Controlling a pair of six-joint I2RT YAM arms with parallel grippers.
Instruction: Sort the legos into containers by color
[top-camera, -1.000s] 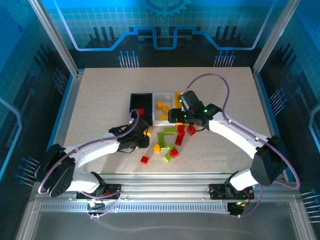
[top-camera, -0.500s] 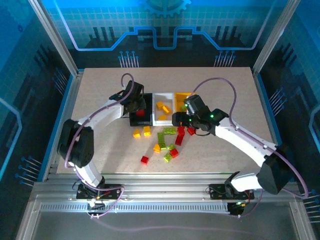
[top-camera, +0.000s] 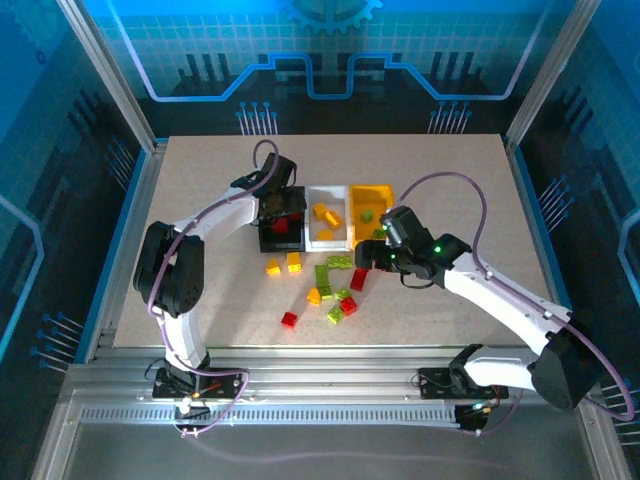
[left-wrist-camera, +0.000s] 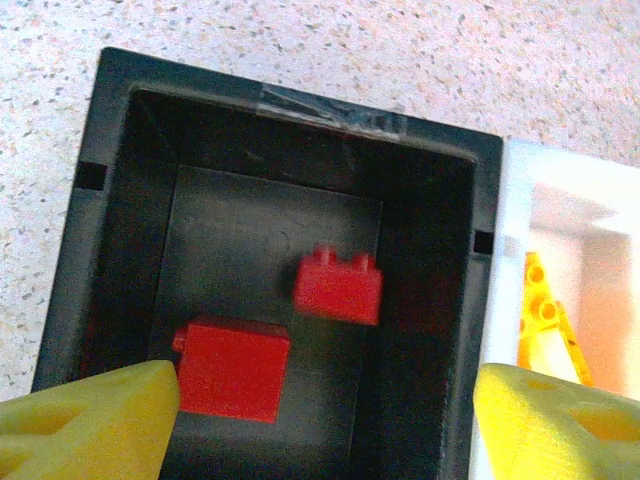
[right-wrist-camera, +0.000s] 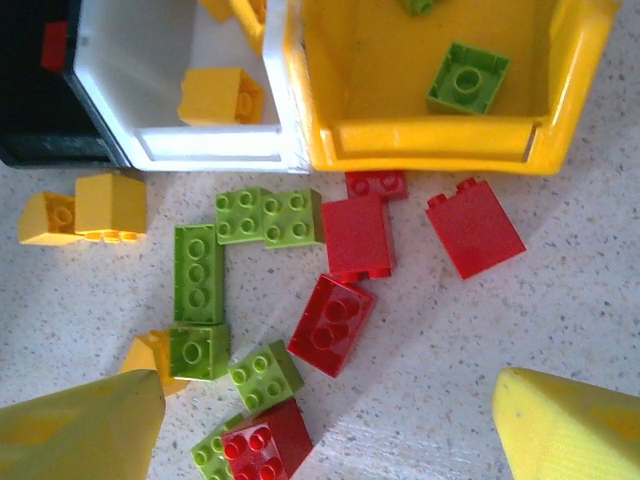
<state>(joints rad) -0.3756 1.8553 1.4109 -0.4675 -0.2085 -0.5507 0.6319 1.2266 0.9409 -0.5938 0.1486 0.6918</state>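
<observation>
both sets of fingers spread, one over the black bin, one over the loose bricks

the left fingers (top-camera: 283, 207) hang over the black bin (left-wrist-camera: 125, 200), spread wide with nothing between them. just ahead of their tips, on the bin's floor, lie two red bricks (left-wrist-camera: 338, 286): a square one close by the tip at the left of the wrist view, and a smaller one farther ahead, the two apart from each other. past the other tip the white bin (left-wrist-camera: 520, 180) stands against the black bin's side, with a yellow-orange brick (left-wrist-camera: 545, 320) in it.

the right fingers (top-camera: 365, 258) are spread too and hold nothing, hovering above the counter (right-wrist-camera: 600, 280). between their tips and just ahead lies the loose pile (right-wrist-camera: 330, 325) of lime green and red bricks, several of them touching. beyond the pile stands the yellow bin (right-wrist-camera: 430, 152) with a green brick (right-wrist-camera: 467, 77) inside, the white bin close beside it. ahead of the tip at the left of that wrist view, a yellow-orange pair (right-wrist-camera: 85, 210) sits on the counter just in front of the black bin.
</observation>
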